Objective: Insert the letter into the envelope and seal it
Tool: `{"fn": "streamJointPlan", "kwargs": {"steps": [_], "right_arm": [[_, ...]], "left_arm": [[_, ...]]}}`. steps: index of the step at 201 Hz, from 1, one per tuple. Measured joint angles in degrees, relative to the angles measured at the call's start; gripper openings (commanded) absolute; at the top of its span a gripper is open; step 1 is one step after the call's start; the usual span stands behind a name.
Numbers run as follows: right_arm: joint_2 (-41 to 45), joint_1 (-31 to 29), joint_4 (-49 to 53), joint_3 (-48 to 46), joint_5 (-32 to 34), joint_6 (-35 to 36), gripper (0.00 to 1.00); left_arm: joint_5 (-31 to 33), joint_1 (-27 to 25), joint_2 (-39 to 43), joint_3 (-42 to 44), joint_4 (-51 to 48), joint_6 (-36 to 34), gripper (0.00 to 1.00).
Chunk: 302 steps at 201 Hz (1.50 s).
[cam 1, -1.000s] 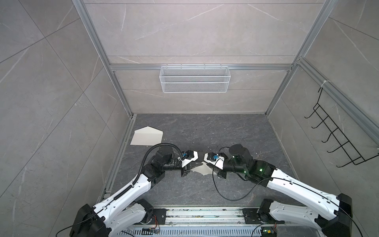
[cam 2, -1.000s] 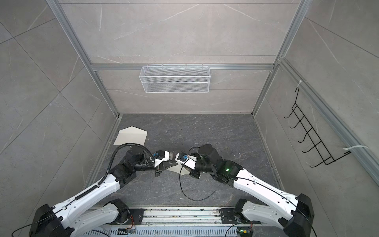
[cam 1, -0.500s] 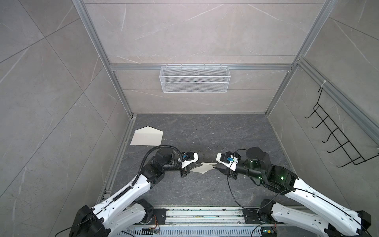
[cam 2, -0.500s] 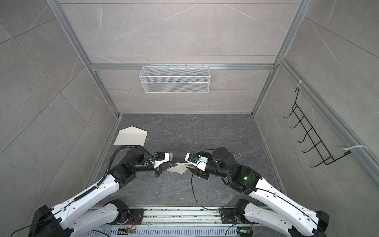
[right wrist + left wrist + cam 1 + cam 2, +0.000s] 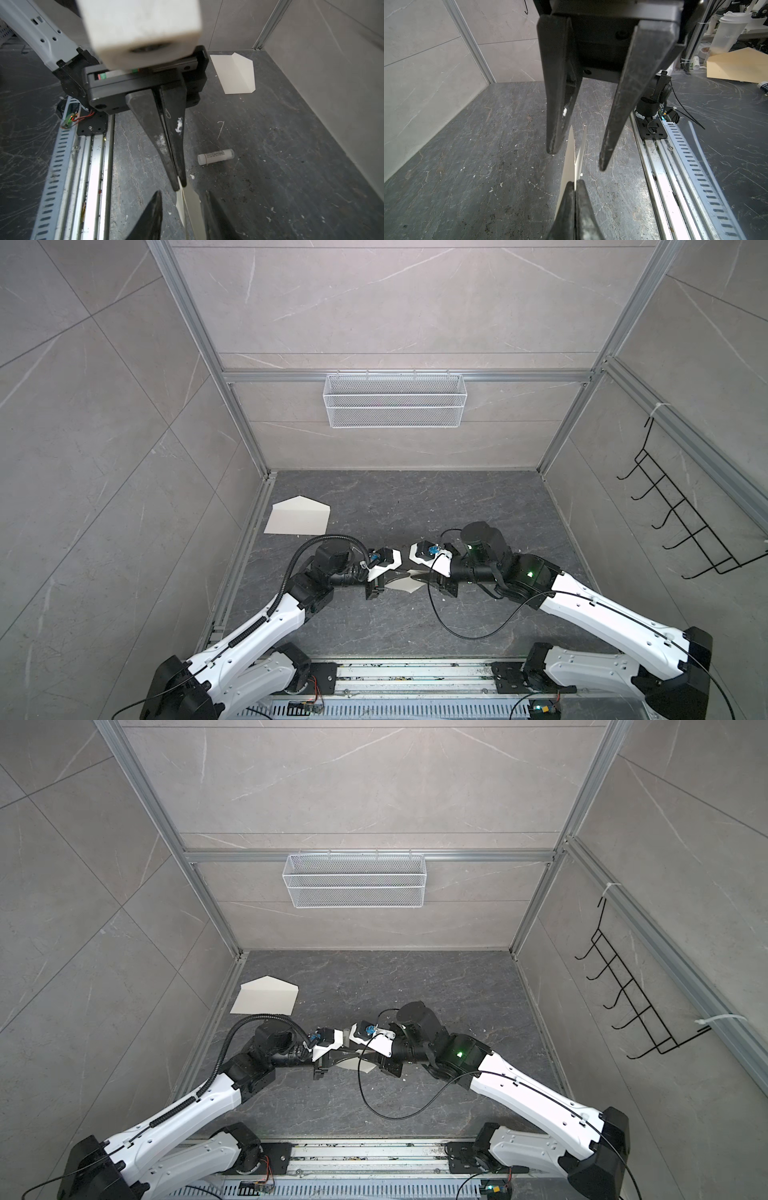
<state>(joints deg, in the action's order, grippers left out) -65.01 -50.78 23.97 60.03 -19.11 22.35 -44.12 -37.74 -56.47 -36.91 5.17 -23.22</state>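
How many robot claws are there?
2. The left gripper is near the middle of the floor, shut on the letter. The right gripper faces it, jaws open around the letter's other end. None seem hidden.

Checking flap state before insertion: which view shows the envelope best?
Right wrist: the envelope lies whole and close, flap crease clear. In both top views the envelope is whole but small. Left wrist does not show it.
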Motion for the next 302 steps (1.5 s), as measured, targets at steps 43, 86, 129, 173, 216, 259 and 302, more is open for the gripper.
{"fn": "streamJointPlan", "kwargs": {"steps": [43, 86, 129, 173, 216, 259, 302], "right_arm": [[-0.3, 0.0, 0.0, 0.1, -0.7, -0.4, 0.12], [-0.9, 0.0, 0.0, 0.4, -0.7, -0.3, 0.03], [-1.0, 0.0, 0.1, 0.6, -0.4, -0.3, 0.00], [-0.7, 0.0, 0.0, 0.6, -0.1, -0.2, 0.00], [2.3, -0.2, -1.1, -1.2, 0.0, -0.2, 0.00], [3.9, -0.3, -2.1, -2.2, 0.3, -0.2, 0.00], [5.4, -0.4, -3.3, -3.4, 0.5, -0.2, 0.00]], "left_arm": [[0.0, 0.0, 0.4, 0.0, 0.0, -0.5, 0.00], [0.0, 0.0, 0.4, 0.0, -0.1, -0.8, 0.00], [0.0, 0.0, 0.4, 0.0, -0.2, -0.8, 0.00], [0.0, 0.0, 0.4, 0.0, 0.1, -0.9, 0.00], [-0.7, -0.3, 0.1, 0.0, 2.1, -0.8, 0.03], [-1.2, -0.5, -0.2, 0.0, 3.6, -0.8, 0.04], [-1.5, -0.9, -0.5, 0.0, 4.9, -0.9, 0.06]]}}
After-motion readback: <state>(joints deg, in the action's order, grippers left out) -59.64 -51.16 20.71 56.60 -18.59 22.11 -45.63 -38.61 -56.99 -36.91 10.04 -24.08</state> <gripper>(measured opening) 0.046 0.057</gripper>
